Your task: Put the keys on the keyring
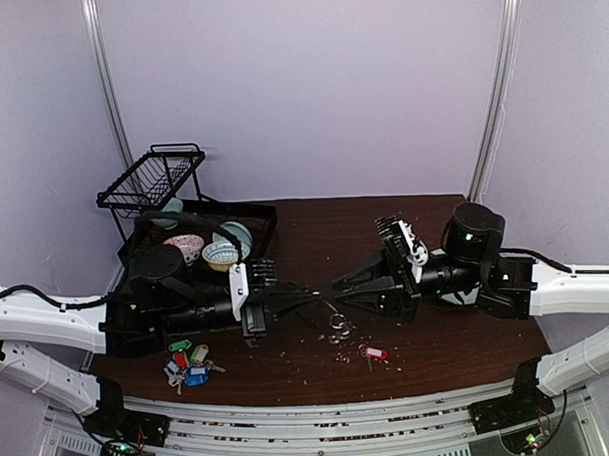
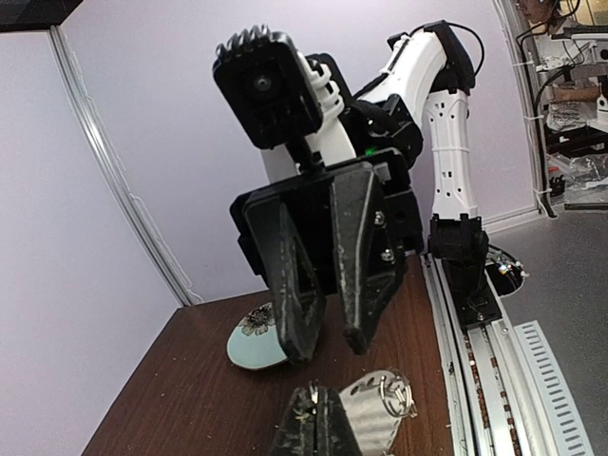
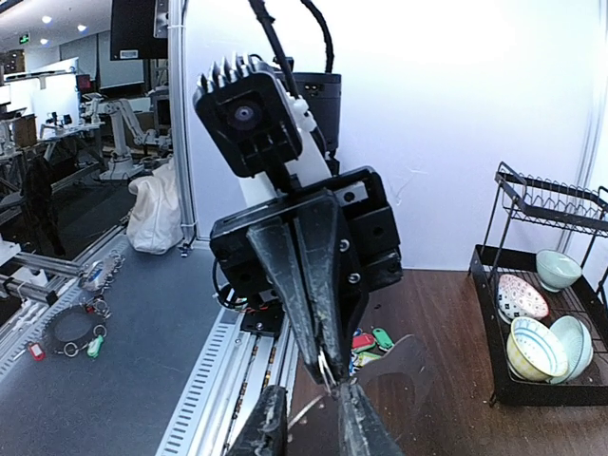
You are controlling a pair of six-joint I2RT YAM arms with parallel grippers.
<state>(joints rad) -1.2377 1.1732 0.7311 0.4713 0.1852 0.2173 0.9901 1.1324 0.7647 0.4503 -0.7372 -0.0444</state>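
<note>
My left gripper (image 1: 320, 299) is shut on the edge of the keyring (image 1: 338, 329), a flat silver plate with small wire rings (image 2: 394, 394) that hangs just over the table. In the left wrist view its fingertips (image 2: 306, 418) pinch thin metal. My right gripper (image 1: 339, 285) faces it tip to tip with its jaws apart (image 3: 316, 394) and nothing clamped between them. A pile of keys (image 1: 189, 360) with green, red and blue tags lies near the left arm, also seen as keys (image 3: 366, 340) in the right wrist view. One red-tagged key (image 1: 375, 354) lies alone near the front.
A black wire dish rack (image 1: 153, 183) and a black tray (image 1: 264, 214) holding several bowls stand at the back left. A pale green flowered plate (image 2: 249, 340) lies under the right arm. The table's front edge and rails run between the arm bases.
</note>
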